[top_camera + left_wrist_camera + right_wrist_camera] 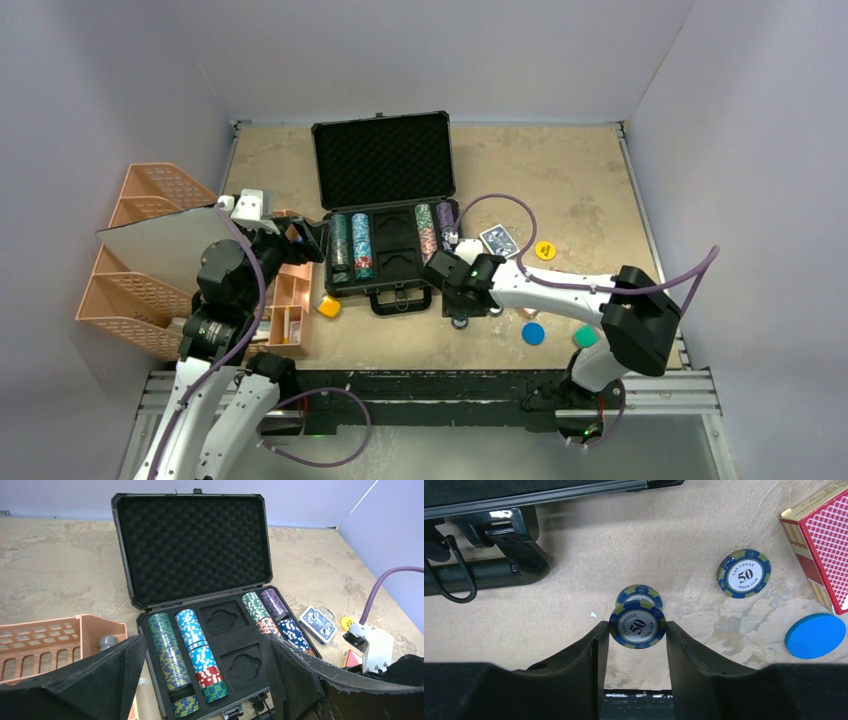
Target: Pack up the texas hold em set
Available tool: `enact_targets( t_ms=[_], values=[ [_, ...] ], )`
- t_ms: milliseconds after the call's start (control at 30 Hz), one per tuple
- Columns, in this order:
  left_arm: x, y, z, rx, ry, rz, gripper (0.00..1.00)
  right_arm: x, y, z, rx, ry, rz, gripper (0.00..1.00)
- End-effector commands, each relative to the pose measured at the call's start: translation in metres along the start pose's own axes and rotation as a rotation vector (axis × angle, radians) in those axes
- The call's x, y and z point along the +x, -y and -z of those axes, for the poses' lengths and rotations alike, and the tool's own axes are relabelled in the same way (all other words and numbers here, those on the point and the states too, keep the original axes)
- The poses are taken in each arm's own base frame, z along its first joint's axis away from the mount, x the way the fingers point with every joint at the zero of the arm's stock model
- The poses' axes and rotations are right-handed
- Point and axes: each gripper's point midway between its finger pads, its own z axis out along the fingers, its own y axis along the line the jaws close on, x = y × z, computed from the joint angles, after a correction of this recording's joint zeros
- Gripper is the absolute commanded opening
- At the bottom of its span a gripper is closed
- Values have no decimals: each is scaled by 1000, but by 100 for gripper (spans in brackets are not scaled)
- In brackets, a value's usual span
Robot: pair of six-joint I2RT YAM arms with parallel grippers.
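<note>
The black case (pixel 385 215) sits open in the middle of the table (pixel 560 180). Its lid stands up on the 12 o'clock side, and its handle (pixel 489 570) is on the 6 o'clock side. Chip stacks (pixel 192 645) lie in rows inside the case, two rows at the left and two at the right, with two foam pockets between them.

The left claw (pixel 205 641) hangs at 9 o'clock from the case. It points at the case with its fingers spread wide, and it grips nothing.

The right claw (pixel 637 630) is at 5 o'clock from the case, near the handle. Its two fingers squeeze a blue and green chip (pixel 637 626) marked 50. A second chip (pixel 639 594) peeks out at 12 o'clock from it, but I cannot tell if the two touch.

A loose chip (pixel 744 573) lies flat on the table at 2 o'clock from the held one. The red card deck (pixel 824 555) is farther out the same way. A blue button (pixel 815 635) lies at 3 o'clock.

The blue card deck (pixel 500 240) lies just beside the case at 3 o'clock. A yellow button (pixel 545 250) sits at 3 o'clock from that deck.
</note>
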Motion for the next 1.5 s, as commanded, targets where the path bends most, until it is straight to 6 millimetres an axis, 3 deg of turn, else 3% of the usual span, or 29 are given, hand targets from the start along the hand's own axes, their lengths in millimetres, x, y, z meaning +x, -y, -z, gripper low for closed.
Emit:
enact_targets(
  t_ms=[0,567,800,1067,1300,1467],
  values=[
    [-16,1,0,-7,43,11,88,3,4,-10,19,0,28,47],
    [-14,0,-2,-10,32,12,88,16,5,-29,43,-51,60,49],
    [-14,-1,-2,-12,33,12,88,9,9,-18,52,-34,68,64],
    [-14,-1,-1,-13,33,12,88,-13,48,-8,147,62,-41,67],
    [-14,-1,-2,-13,33,16,88,-12,79,-21,167,56,-150,67],
    [-14,-2,-2,-13,31,16,88,-9,83,-33,153,32,-167,70]
  ],
)
